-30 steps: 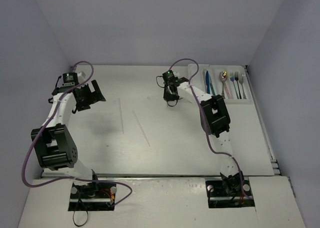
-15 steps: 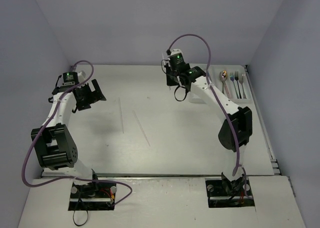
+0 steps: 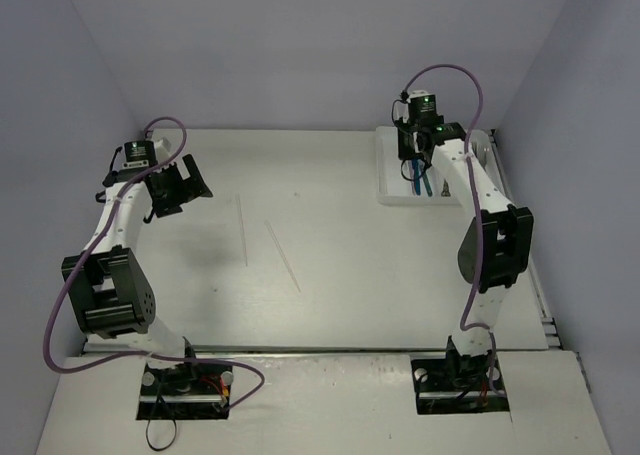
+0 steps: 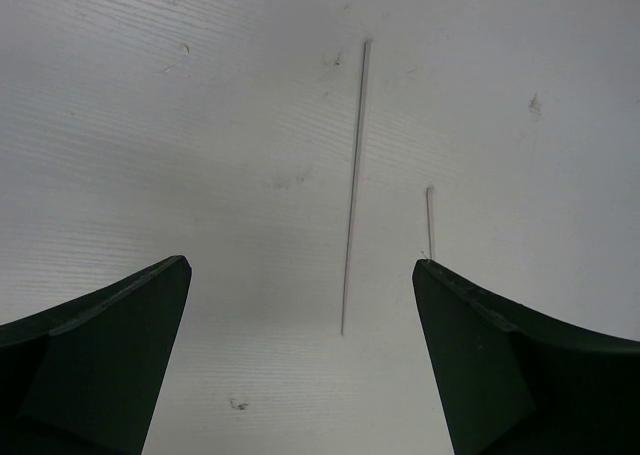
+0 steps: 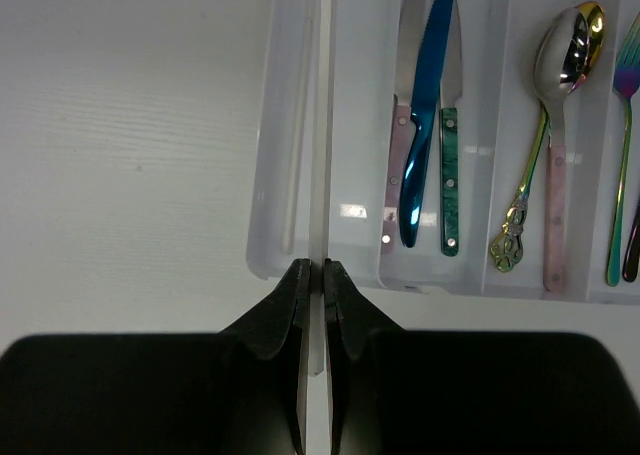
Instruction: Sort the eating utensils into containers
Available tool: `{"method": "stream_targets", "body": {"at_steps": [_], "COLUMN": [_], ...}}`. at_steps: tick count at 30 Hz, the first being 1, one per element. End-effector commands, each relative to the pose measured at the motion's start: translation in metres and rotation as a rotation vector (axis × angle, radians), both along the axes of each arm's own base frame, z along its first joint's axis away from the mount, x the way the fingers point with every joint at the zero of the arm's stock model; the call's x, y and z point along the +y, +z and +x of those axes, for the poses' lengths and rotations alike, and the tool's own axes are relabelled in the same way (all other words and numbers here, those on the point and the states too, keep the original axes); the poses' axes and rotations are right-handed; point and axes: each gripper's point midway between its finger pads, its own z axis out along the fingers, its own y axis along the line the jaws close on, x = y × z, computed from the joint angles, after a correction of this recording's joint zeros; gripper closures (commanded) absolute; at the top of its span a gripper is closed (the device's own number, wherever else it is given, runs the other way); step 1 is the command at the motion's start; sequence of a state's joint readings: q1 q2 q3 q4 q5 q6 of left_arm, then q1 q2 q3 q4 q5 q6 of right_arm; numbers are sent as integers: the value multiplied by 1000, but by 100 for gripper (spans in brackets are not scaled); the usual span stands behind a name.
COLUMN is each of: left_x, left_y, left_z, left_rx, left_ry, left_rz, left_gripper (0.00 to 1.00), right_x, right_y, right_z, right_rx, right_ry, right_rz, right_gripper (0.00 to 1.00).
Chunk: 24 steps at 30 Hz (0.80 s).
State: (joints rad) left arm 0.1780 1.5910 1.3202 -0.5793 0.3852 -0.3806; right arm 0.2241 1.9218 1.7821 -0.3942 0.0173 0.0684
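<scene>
Your right gripper point(image 5: 322, 267) is clamped on a thin pale stick point(image 5: 325, 125) over the tray point(image 5: 470, 273); your left gripper point(image 4: 300, 267) stands wide apart, holding nothing.

Nearest you, on the table point(image 3: 350, 295), the left loose stick point(image 3: 243, 231) and the right loose stick point(image 3: 283, 256) lie apart from each other, both untouched ahead of your left fingers. At the far right, the held stick runs forward from the closed fingers above the tray's left end, where a stored stick point(image 5: 292, 125) lies in the end compartment. Next over lie three knives point(image 5: 425, 125), pink-handled, blue and green-handled, side by side, then the spoons point(image 5: 560, 75).
</scene>
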Motion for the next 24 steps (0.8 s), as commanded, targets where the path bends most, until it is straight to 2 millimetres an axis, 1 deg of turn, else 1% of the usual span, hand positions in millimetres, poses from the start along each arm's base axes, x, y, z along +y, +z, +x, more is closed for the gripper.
{"method": "stream_targets", "body": {"at_steps": [1, 2, 6, 10, 16, 17, 24], "left_x": [-2, -2, -1, 0, 0, -1, -3], "left_y": [27, 26, 26, 22, 20, 19, 14], "left_z": [16, 16, 16, 14, 13, 14, 13], "left_rx": [-81, -80, -81, -74, -71, -69, -59], "left_ry": [-2, -3, -8, -15, -22, -23, -42], "left_rz": [-17, -18, -6, 0, 4, 4, -3], "left_gripper": [6, 6, 6, 6, 6, 6, 6], "right_x": [5, 3, -6, -14, -16, -17, -17], "right_y": [-9, -15, -48, -69, -82, -88, -95], "right_z": [14, 17, 31, 43, 52, 53, 65], "right_rx": [-3, 6, 64, 95, 110, 119, 116], "right_ry": [61, 58, 52, 46, 49, 47, 40], "right_rz": [-17, -17, 1, 25, 40, 38, 53], "right_gripper": [100, 100, 100, 100, 100, 100, 100]}}
